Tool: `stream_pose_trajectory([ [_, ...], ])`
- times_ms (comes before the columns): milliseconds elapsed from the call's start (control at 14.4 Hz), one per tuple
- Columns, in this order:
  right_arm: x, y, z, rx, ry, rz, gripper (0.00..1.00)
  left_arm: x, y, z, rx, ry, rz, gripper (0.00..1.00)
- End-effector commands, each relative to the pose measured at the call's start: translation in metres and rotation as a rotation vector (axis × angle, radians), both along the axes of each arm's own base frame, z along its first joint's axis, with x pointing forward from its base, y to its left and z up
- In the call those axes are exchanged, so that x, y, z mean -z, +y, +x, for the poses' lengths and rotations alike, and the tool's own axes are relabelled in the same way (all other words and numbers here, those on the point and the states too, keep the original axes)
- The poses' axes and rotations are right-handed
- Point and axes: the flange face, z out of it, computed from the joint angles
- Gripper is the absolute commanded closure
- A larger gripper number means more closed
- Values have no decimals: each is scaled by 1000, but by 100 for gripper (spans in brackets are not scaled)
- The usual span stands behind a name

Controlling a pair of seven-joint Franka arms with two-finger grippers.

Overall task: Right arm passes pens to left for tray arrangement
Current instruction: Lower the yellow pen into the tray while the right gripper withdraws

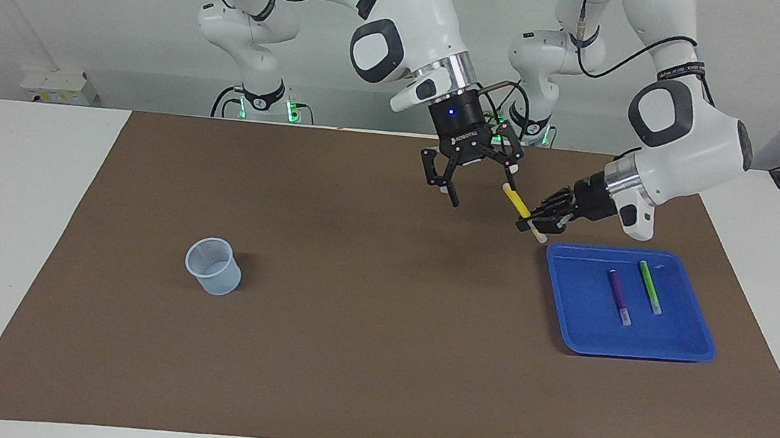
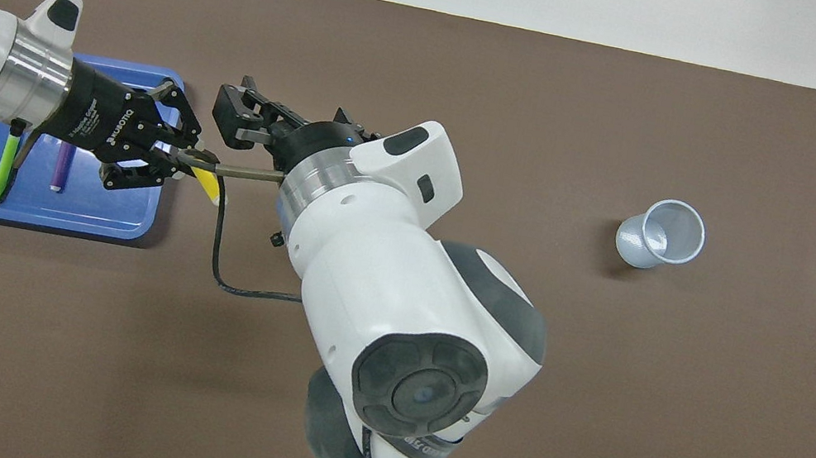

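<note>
The purple pen (image 1: 618, 297) and green pen (image 1: 649, 288) are held in the tray (image 1: 678, 343) toward the worktop's left-arm end; the cup (image 1: 214, 266) is seen empty. The yellow pen (image 1: 517, 202) is gripped by the left tool (image 1: 536, 224) beside the right tool (image 1: 480, 185), whose fingers are spread.

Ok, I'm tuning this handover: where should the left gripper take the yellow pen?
Near its lower end, coming in from the tray's side, as the left gripper now does. The yellow pen hangs tilted with its upper end at the open right gripper, and the upper part is free.
</note>
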Motion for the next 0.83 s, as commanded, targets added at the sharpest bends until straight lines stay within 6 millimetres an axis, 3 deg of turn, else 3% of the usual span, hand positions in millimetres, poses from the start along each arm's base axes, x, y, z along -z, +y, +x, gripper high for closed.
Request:
stream_pose_trajectory([
  [0,-10,-31,9,-54,74,-131,0,6,0,-8,241,-114,109,100],
  [139,-16,-84,33,-149,131,-216,0,9,-10,-11,468,-200,197,100],
  [346,-24,-160,54,-214,246,-255,0,10,-2,0,632,-326,301,100],
  [554,-26,-211,57,-158,355,-310,0,15,9,5,843,-414,331,100],
  [762,-22,-263,59,-186,451,-388,0,18,4,5,857,-428,339,100],
])
